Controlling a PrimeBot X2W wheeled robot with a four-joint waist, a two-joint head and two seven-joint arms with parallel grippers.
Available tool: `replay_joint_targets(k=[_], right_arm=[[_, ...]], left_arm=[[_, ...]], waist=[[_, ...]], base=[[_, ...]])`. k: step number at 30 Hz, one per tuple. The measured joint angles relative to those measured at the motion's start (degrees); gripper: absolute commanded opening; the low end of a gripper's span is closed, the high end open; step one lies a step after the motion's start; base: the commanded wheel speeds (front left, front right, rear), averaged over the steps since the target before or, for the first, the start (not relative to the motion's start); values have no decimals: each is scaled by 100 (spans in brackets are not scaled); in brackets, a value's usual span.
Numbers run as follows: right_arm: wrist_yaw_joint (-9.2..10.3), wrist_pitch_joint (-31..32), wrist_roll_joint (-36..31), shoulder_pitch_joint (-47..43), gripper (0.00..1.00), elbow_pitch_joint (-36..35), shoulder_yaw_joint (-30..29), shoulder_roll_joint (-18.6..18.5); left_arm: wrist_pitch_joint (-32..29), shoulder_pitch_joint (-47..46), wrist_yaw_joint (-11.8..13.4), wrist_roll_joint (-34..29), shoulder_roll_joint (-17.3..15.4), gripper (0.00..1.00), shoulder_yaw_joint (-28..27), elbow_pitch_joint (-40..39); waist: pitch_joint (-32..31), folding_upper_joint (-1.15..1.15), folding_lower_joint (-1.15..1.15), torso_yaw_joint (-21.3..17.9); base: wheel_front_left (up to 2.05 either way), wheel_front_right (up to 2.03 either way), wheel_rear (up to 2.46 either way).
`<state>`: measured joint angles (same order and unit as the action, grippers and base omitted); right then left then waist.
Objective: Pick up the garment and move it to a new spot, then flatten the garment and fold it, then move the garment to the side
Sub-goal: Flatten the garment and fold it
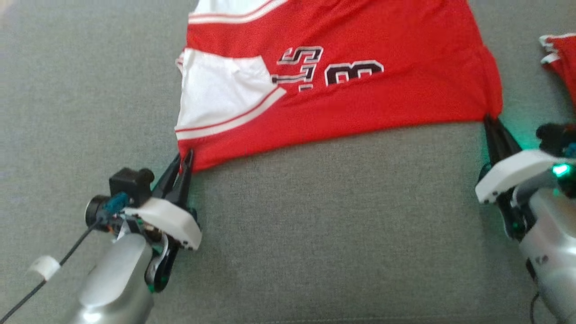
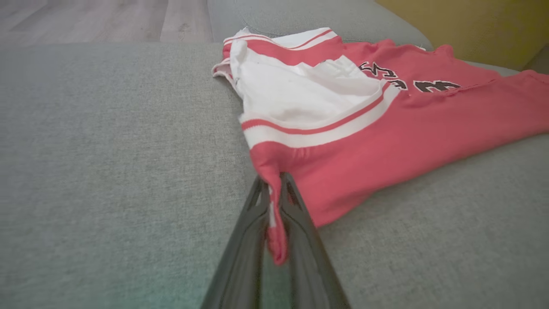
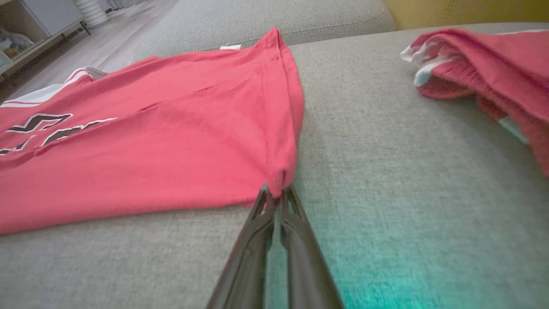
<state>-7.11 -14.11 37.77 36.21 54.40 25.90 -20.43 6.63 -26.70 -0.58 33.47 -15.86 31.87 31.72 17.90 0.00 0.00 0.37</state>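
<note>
Head view looks down on a broad grey woven cushion surface (image 1: 315, 225) that runs off every edge. On its far half lies the red mesh jersey (image 1: 382, 99), with white side panels and black, white-edged numerals. The picture's top edge cuts off its upper part. The numerals lie on their side and a crease swallows part of them, so only a 3 reads for certain. The near edge of the cloth runs taut from one gripper to the other.

At the far right, well apart from it, a crumpled red and white garment (image 1: 562, 58) is cut by the frame and blurred, so its kind cannot be told. The left wrist view shows a strip of pale wooden floor (image 2: 107, 19) beyond the cushion.

The left gripper (image 1: 185, 157) is clamped on the near left corner. In the left wrist view a tongue of red cloth runs down between its two dark fingers, hiding their inner faces. The right gripper (image 1: 488, 120) pinches the near right corner. In the right wrist view its fingers meet with only a nub of fabric at the tips, and how deep the cloth goes is hard to make out.

A small white label (image 3: 230, 47) pokes from the far edge in the right wrist view, its print unreadable. A white tape wrap (image 1: 43, 266) sits on the black cable (image 1: 72, 249) beside the left forearm.
</note>
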Motion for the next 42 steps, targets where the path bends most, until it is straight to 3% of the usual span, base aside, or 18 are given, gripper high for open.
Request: replay_joint_targets(k=[6,16,23,24,25,26,29,33,38,42], right_arm=[[0,0,218,-640,0,-247,199,-201],[-1,0,376,-2191,0,-950,258,-594],[0,285,346,-2931,0,-1561,-109,-655],[-1,366,341,-3012,40,-1653,-193,-661],[0,424,320,-3080,100,-1749,-277,-664],[-1,459,279,-3153,100,-1872,-385,-664],[0,510,164,-3321,100,-2280,-801,-704],[0,689,-86,-3354,100,-2906,-1458,-747],[0,1132,-648,-3310,100,-3641,-1944,-615],[0,1544,-1004,-3075,100,-4210,-1979,-312]], left_arm=[[-232,599,-33,-25,-310,0,167,-459],[-664,2318,374,-18,-825,0,457,-1729],[-814,2692,633,-18,-981,0,520,-2252],[-836,2705,667,-19,-982,0,528,-2290],[-879,2712,669,-19,-984,36,537,-2297],[-910,2712,672,-19,-988,100,541,-2314],[-914,2641,770,-68,-1031,100,506,-2449],[-1124,1792,675,-357,-1104,100,503,-2485],[-1590,-394,38,-380,-1002,100,446,-2052],[-2390,-2000,-510,-183,-742,100,498,-932]], waist=[[-402,0,0,0],[-1081,0,-2,-12],[-1197,0,-1,-40],[-1194,0,-1,-44],[-1182,0,-1,-50],[-1160,0,-1,-55],[-1054,0,0,-60],[-881,0,0,-43],[-548,0,1,-86],[-100,0,1,-226]], base=[[0,0,0],[0,0,0],[0,0,0],[0,0,0],[0,0,0],[0,0,0],[0,0,0],[0,0,0],[0,0,0],[0,0,0]])
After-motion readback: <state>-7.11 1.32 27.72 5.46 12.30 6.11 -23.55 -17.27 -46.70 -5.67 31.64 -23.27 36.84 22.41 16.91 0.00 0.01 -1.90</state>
